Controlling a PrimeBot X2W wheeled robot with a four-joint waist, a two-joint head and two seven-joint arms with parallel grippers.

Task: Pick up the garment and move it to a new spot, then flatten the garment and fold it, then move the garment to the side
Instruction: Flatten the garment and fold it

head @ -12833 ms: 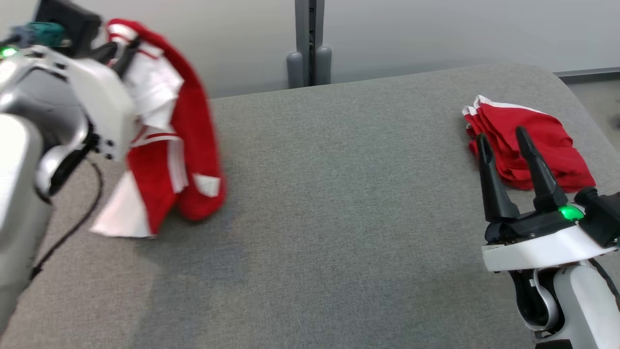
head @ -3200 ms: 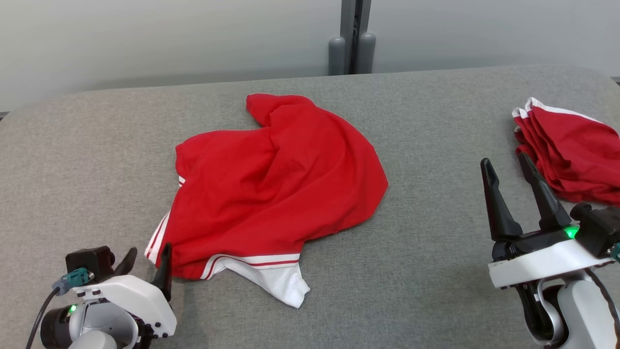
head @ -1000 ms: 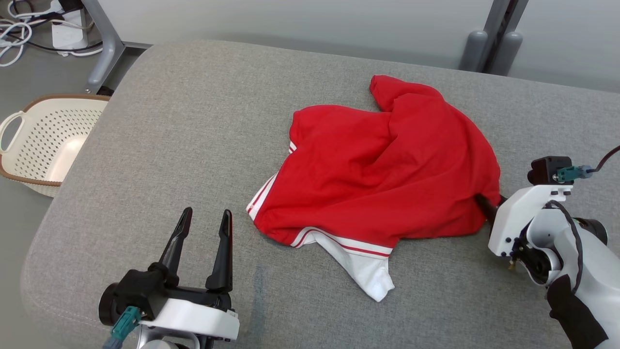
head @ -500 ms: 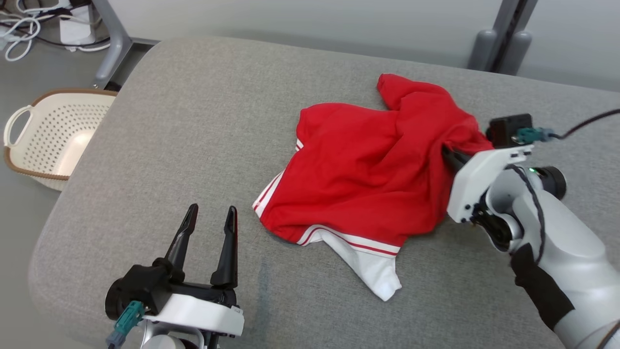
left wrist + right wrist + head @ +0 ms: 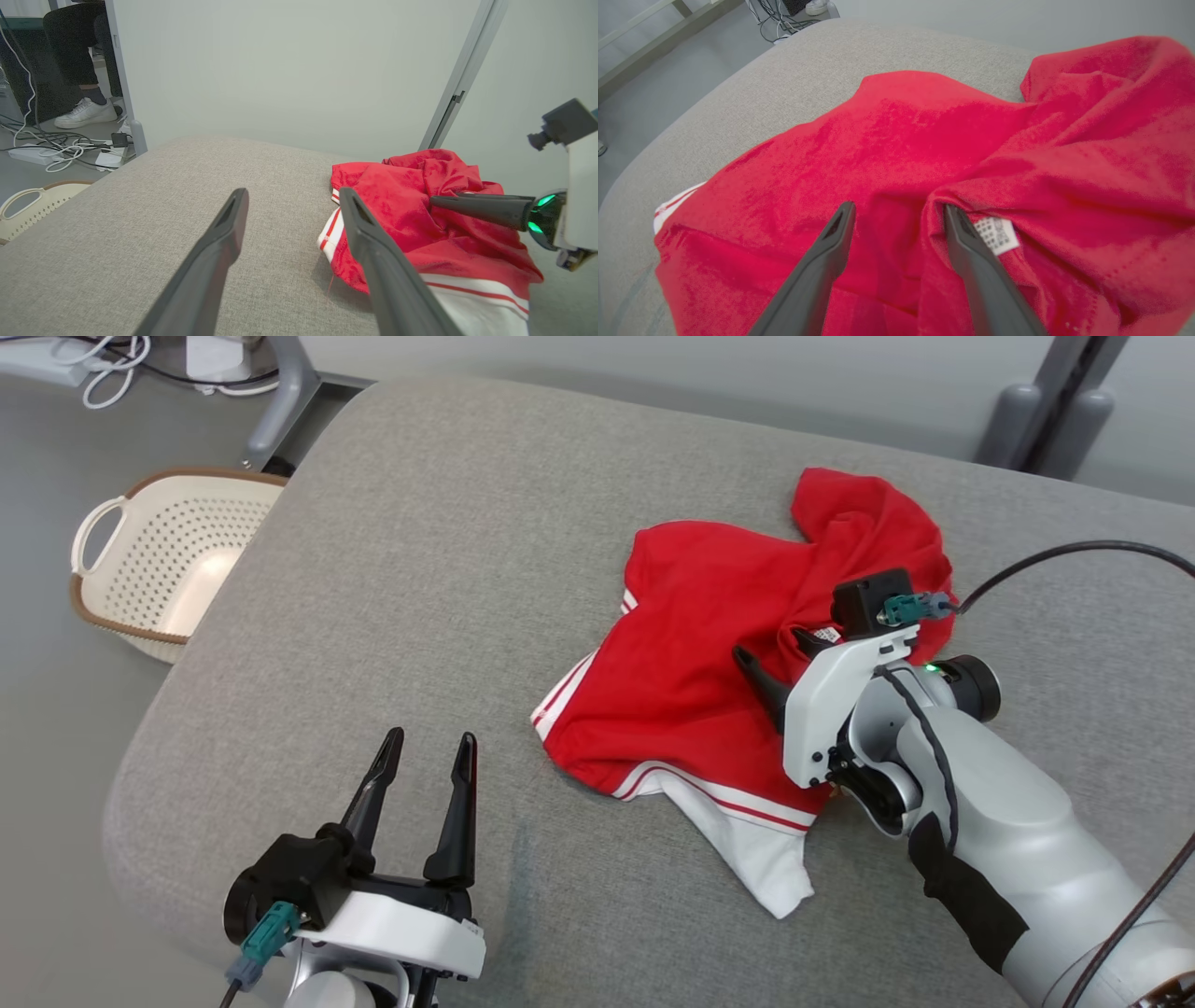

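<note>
**Head view and both wrist views: red garment bunched on the grey padded surface**

1. Garment: red with white, red-striped trim. It lies crumpled right of centre in the head view.
2. Right gripper: I see it over the garment's upper right part, fingers apart and folds of cloth heaped against them.
3. Left gripper: fingers spread and holding nothing, near the garment's left hem but clear of it.
4. Basket: cream and perforated, on the floor off the surface's left edge.
5. Left wrist view adds a white shoe and tangled cables on the floor.
6. Right wrist view adds a white sewn label just beside the right-hand finger. Its print is too small for me to read.
</note>
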